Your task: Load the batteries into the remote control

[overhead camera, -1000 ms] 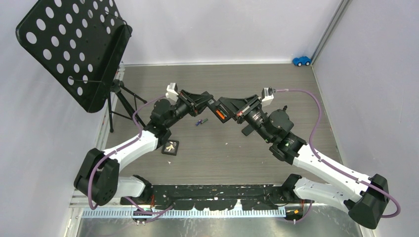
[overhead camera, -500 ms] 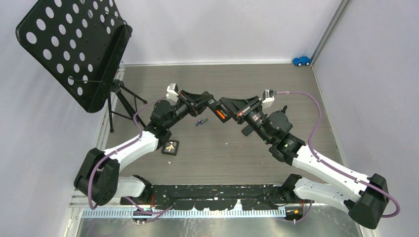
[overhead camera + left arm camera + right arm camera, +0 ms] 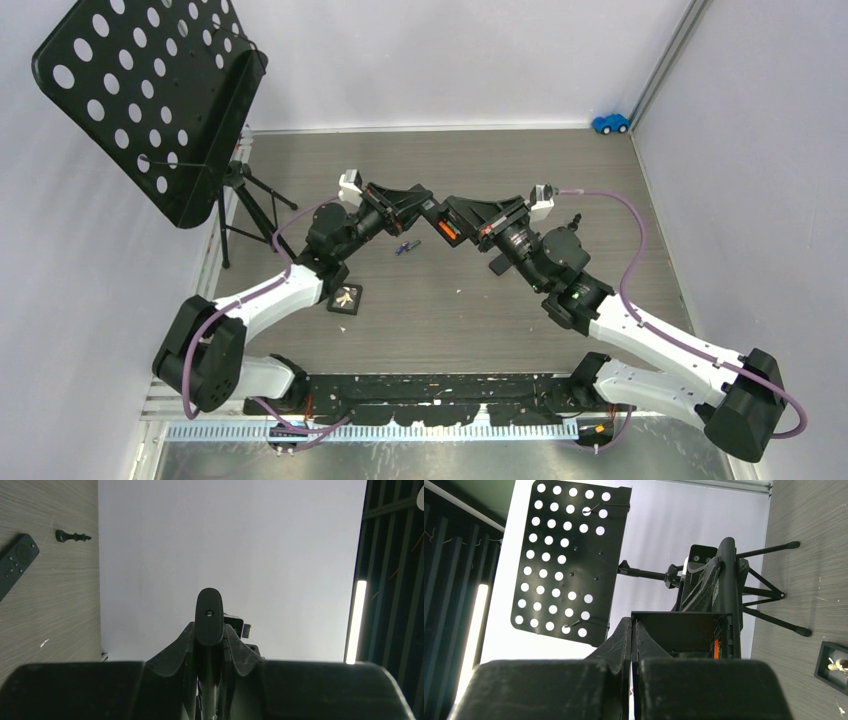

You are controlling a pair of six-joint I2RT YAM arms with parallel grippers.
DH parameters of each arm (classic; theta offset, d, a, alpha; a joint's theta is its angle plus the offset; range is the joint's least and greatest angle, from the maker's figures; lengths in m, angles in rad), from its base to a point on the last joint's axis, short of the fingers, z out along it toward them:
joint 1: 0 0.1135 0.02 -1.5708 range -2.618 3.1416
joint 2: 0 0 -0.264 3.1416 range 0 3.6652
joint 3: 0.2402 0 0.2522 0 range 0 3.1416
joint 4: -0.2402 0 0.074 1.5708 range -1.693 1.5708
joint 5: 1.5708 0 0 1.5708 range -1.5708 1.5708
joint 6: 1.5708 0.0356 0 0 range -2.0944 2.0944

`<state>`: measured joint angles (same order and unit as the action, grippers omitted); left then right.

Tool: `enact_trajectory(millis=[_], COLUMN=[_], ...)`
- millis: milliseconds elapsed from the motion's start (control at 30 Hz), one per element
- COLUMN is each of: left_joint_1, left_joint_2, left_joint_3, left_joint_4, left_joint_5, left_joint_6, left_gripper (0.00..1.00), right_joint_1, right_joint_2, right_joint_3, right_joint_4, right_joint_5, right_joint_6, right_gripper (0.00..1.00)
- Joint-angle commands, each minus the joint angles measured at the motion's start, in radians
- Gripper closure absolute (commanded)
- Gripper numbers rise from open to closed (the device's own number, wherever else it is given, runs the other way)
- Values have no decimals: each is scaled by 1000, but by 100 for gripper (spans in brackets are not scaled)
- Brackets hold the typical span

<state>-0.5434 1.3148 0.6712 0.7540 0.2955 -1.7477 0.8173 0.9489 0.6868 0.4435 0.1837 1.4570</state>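
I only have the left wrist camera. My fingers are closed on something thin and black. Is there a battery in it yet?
Observer: Yes. The right wrist view shows an orange battery in the open compartment of the remote.
Operator: Is the other arm on it too?
Observer: Yes, the right gripper is clamped on the compartment's wall.
Operator: Any spare batteries?
Observer: From above, two small batteries, one bluish and one green, lie on the table, just below the two grippers.

The remote control (image 3: 440,224) is being held in the middle of the frame, between the left gripper (image 3: 427,209) and the right gripper (image 3: 452,215). Two batteries are being left lying on the table (image 3: 470,295) just below, a small tray (image 3: 345,298) lower left.
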Motion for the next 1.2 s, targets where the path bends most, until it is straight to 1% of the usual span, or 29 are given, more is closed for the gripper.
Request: enact_trajectory(millis=[0,67,333,533,900,1167], left_joint_1=[-9,-8,-12,-12,-12,-12], left_joint_2=[4,6,7,15,28,40], left_joint_3=[6,5,1,-2,-12,-15], left_joint_4=[120,123,128,128,132,146], left_joint_5=[6,7,7,4,-2,-4], left_joint_6=[-34,-36,-44,-53,-66,-80], left_gripper=[100,100,100,100,100,100], right_joint_1=[6,5,5,6,5,5], right_joint_2=[15,16,-5,4,5,-6], right_joint_3=[-19,-29,-40,-38,-44,-27], right_joint_4=[47,61,53,104,132,119], right_joint_5=[41,47,77,62,59,50], right_joint_6=[49,71,36,23,24,1], right_gripper=[100,100,100,100,100,100])
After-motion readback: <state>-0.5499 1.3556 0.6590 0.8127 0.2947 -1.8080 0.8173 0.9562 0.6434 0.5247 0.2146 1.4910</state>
